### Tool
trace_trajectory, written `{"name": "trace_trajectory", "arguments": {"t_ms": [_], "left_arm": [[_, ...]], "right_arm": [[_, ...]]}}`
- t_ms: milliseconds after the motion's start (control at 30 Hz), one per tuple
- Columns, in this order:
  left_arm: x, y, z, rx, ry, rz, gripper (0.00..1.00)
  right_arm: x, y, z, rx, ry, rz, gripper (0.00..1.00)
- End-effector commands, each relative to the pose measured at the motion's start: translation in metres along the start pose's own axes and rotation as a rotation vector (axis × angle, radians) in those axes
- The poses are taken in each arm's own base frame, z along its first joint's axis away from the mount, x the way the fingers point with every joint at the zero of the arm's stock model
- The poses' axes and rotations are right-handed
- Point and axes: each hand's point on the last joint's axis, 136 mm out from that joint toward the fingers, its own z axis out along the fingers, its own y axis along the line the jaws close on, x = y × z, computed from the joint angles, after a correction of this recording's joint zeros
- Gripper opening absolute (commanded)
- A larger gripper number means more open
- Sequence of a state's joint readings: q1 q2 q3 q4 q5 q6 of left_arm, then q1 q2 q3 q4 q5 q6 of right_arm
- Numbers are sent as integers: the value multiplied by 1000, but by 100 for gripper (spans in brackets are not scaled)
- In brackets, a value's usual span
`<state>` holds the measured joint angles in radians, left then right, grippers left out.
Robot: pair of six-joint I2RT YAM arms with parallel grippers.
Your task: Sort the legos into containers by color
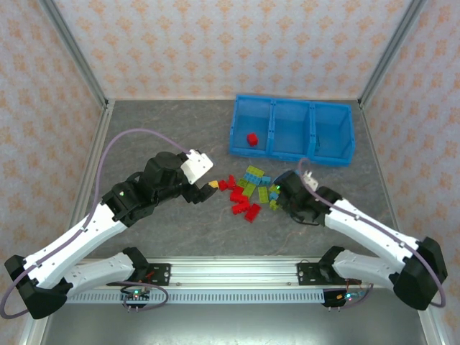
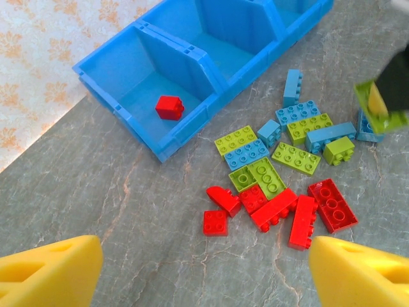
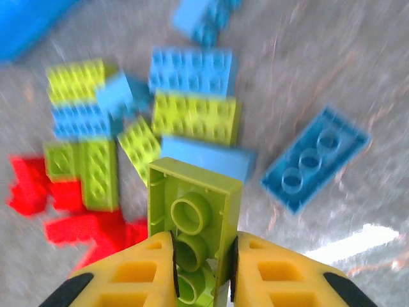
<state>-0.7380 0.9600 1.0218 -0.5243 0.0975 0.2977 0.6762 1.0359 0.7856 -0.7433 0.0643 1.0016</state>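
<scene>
Top external: bright blue three-compartment plastic bin point(image 1: 291, 129) upper right, one red brick point(image 1: 252, 139) in its left compartment; studded plastic legos point(image 1: 248, 194) mid-frame. Left wrist: left gripper point(image 2: 204, 262) jaws spread wide, empty. Right wrist: right gripper point(image 3: 201, 268) clamped on yellow-green brick point(image 3: 192, 204), lower centre.

- Seven red bricks point(image 2: 273, 209): six ahead of the left pincer point(image 2: 204, 256), one in the bin point(image 1: 291, 153).
- Seven yellow-green bricks point(image 2: 296, 158), one clamped in the right pincer point(image 3: 201, 246).
- Six light blue bricks point(image 2: 246, 154).
- Three bin compartments.
</scene>
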Motion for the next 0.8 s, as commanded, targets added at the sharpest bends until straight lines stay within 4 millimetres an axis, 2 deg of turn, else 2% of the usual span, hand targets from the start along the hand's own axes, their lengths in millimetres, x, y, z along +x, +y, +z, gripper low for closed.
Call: {"name": "trace_trajectory", "arguments": {"t_ms": [0, 100, 200, 300, 400, 467, 500, 567, 667, 767], "left_arm": [[-5, -1, 0, 6, -23, 2, 85], [-4, -1, 0, 9, -20, 0, 85], [-2, -1, 0, 7, -16, 0, 85], [1, -1, 4, 2, -8, 2, 85], [5, -1, 7, -3, 6, 1, 85], [8, 1, 8, -12, 18, 6, 85], [9, 1, 8, -18, 23, 9, 85], [9, 4, 8, -30, 25, 12, 85], [9, 4, 6, -35, 19, 13, 85], [6, 2, 5, -16, 7, 7, 85]], "right_arm": [[-58, 7, -21, 16, -117, -99, 23], [-105, 30, -14, 27, -124, -168, 23], [-148, 53, 14, 48, -101, -208, 23], [-186, 66, 54, 103, -89, -217, 23], [-205, 89, 85, 102, -34, -233, 25], [-214, 98, 99, 108, -17, -229, 33], [-219, 102, 101, 113, -17, -227, 41], [-226, 104, 96, 124, -28, -227, 45], [-228, 100, 66, 114, -71, -203, 49], [-215, 83, 27, 84, -115, -165, 53]]}}
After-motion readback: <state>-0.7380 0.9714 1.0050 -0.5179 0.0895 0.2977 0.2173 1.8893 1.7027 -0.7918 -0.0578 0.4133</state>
